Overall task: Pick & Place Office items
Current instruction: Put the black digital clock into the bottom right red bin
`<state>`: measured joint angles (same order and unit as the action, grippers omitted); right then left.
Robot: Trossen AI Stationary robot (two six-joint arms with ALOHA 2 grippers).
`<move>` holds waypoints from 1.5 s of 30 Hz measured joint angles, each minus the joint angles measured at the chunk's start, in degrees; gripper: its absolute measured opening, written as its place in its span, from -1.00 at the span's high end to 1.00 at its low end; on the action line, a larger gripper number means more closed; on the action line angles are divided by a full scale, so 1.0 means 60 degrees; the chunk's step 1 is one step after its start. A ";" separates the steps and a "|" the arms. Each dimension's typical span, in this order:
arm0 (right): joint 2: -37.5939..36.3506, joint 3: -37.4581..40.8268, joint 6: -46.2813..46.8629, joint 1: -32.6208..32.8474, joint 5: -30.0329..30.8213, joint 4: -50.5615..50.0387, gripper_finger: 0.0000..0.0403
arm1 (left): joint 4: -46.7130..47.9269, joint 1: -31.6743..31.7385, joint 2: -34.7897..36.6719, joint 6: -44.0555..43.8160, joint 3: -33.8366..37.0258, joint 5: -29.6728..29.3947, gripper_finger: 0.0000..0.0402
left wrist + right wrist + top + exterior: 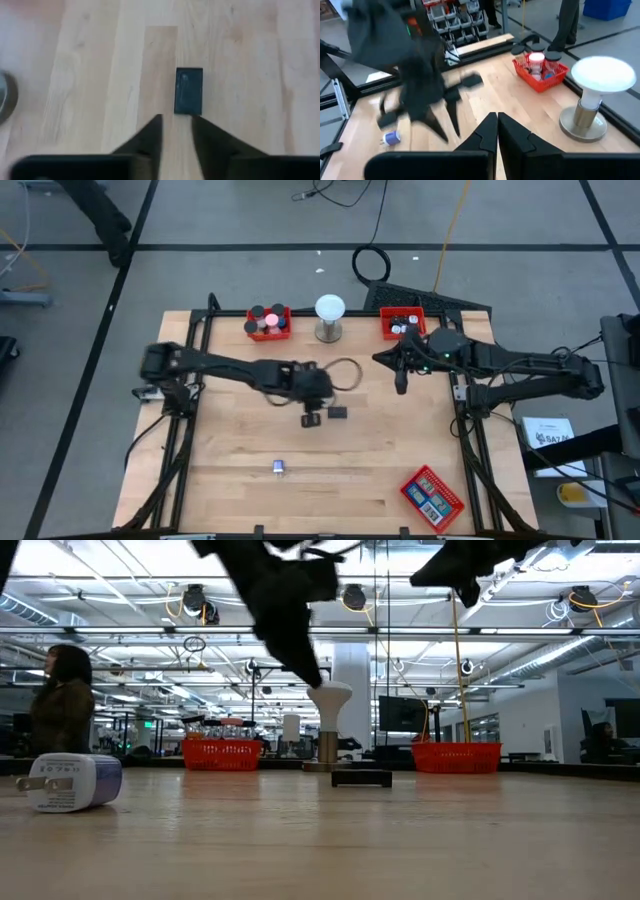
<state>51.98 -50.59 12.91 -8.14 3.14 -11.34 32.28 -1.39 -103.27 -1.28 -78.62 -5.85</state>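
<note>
A small dark flat block [189,91] lies flat on the wooden table near its middle; it also shows in the high view [337,412] and the low view [361,777]. My left gripper [176,122] hangs above the table just short of the block's near end, open by a narrow gap with nothing between its fingers; from above, the left gripper [311,416] stands left of the block. A white and blue plug adapter [279,468] lies on its side toward the near edge. My right gripper [497,125] waits shut and raised at the far right [400,375].
Two red mesh trays with small items stand at the far edge [268,322] [402,323], with a white globe on a metal base [330,317] between them. A third red tray [432,493] sits at the near right. A person [60,700] is beyond the table.
</note>
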 joint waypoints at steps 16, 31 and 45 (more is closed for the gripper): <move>0.2857 -0.0657 0.1337 0.0580 -0.0038 -0.0024 0.98 | -0.7230 0.0108 0.6147 -0.2554 0.7627 -0.0108 0.99; 0.6353 -0.3765 0.1490 0.0812 -0.0221 -0.2705 0.86 | -0.9122 0.0392 0.8164 -0.1917 1.0054 0.0045 0.96; 0.8577 -0.3970 0.0538 0.1630 -0.1024 -0.2722 -0.03 | -0.9400 0.0343 0.8162 -0.1741 1.0107 -0.0033 0.93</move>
<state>103.44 -74.41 16.13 1.64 -3.01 -27.68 -24.12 0.67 -54.30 -11.73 -17.98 -6.04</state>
